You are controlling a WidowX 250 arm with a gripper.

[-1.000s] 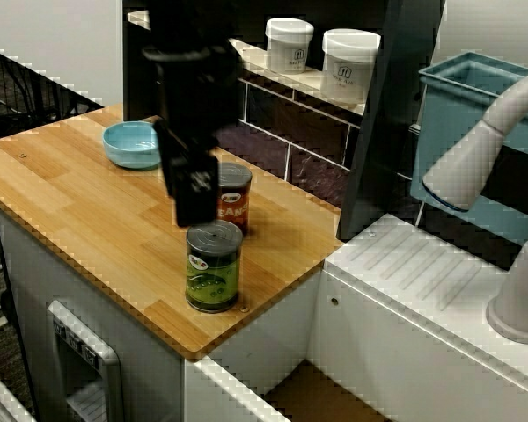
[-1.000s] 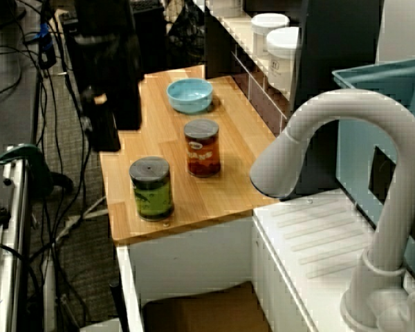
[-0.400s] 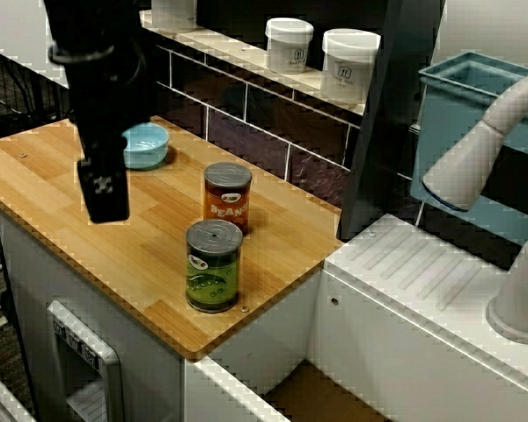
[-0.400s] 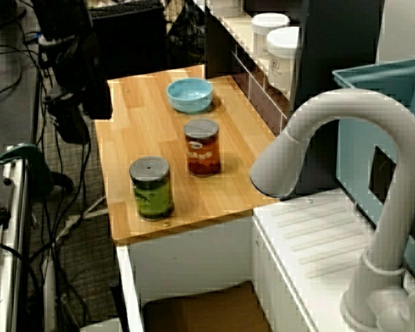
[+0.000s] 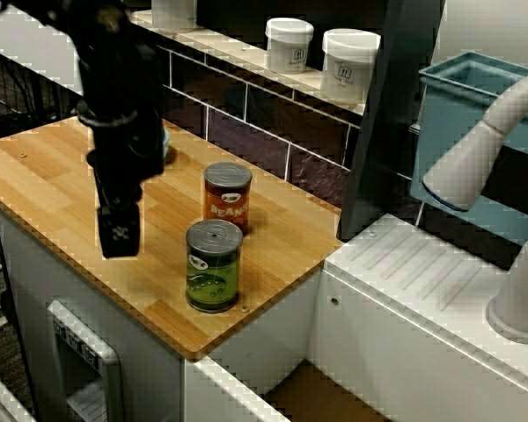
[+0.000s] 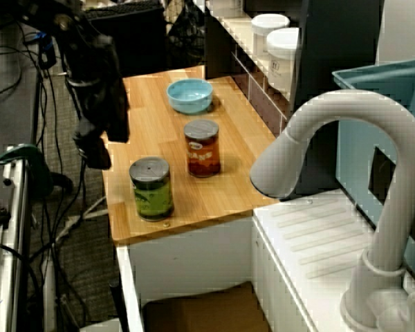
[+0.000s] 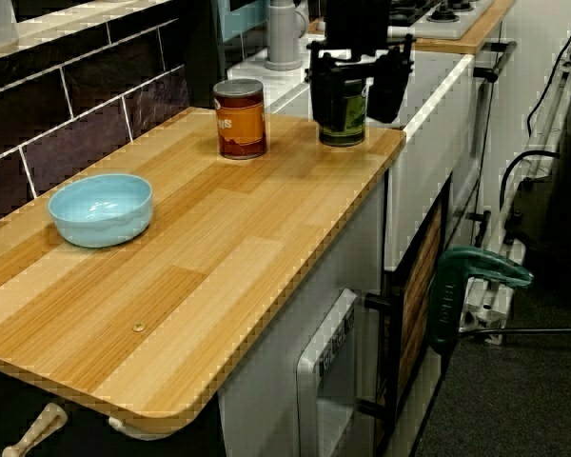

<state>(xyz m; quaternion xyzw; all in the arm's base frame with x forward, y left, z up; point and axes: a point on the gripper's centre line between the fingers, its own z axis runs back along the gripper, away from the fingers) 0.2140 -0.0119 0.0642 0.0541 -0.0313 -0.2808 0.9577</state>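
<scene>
My gripper (image 5: pixel 120 233) hangs low over the wooden counter (image 5: pixel 53 198) near its front edge, a short way left of a green-labelled can (image 5: pixel 214 266). It holds nothing. In the view from the counter's far end, the gripper (image 7: pixel 359 90) is open and its dark fingers (image 7: pixel 390 86) frame the green can (image 7: pixel 343 112) farther along the counter, apart from it. A red bean can (image 5: pixel 227 198) stands just behind the green one. A light blue bowl (image 6: pixel 190 95) sits at the back, mostly hidden by the arm in the view from the counter's front.
Two white jars (image 5: pixel 289 44) (image 5: pixel 348 63) stand on the shelf over dark tiles. Right of the counter are a white sink top (image 5: pixel 422 290), a grey faucet (image 5: pixel 475 158) and a teal bin (image 5: pixel 462 114). A green-handled tool (image 7: pixel 471 276) and cables lie beyond the front edge.
The gripper left the spot beside the red can, swung left past the bowl, then came down toward the front edge, left of the green can. Cans and bowl stayed put.
</scene>
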